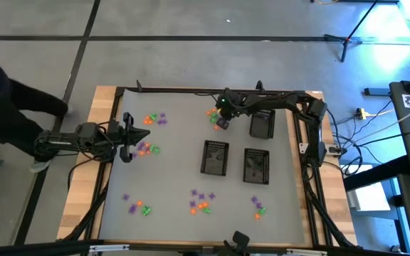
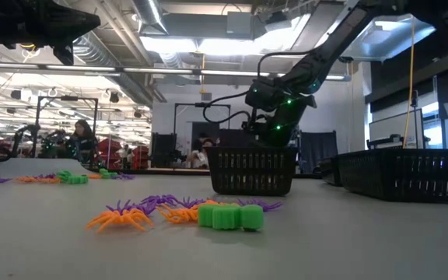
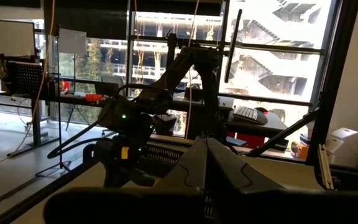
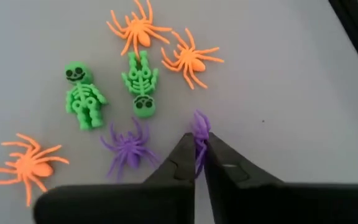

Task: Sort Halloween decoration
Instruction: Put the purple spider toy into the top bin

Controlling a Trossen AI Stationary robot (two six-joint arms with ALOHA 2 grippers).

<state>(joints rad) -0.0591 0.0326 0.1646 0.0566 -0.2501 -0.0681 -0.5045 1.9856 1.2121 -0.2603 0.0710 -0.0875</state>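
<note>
From above, the right gripper [image 1: 221,122] is down at the far edge of the table, just beside the far basket [image 1: 262,124], over a little clump of trinkets [image 1: 213,116]. The left gripper [image 1: 128,137] waits far from that basket, at the other side of the table, shut with nothing in it, between two more clumps of trinkets. Other clumps lie along the near edge, well apart from the far basket. Two more baskets [image 1: 215,157] [image 1: 256,166] sit nearer the middle, and I cannot tell if anything is in any of the three. From table height, the right gripper [image 2: 274,134] hangs low behind a basket [image 2: 253,170], and its mesh shows nothing I can make out inside. Orange and purple spiders and a green skeleton [image 2: 230,217] lie in front of it. The left wrist view only shows its own closed fingers [image 3: 191,168] and the other arm far off. In the right wrist view, the fingers [image 4: 179,160] are pinched on a purple spider [image 4: 199,129], and they hold it by its body. That grip could slip, so the spider might drop when lifted or fall before it gets over a basket. Another purple spider [image 4: 128,149] lies just beside the fingers and could get bumped or dragged along.
</note>
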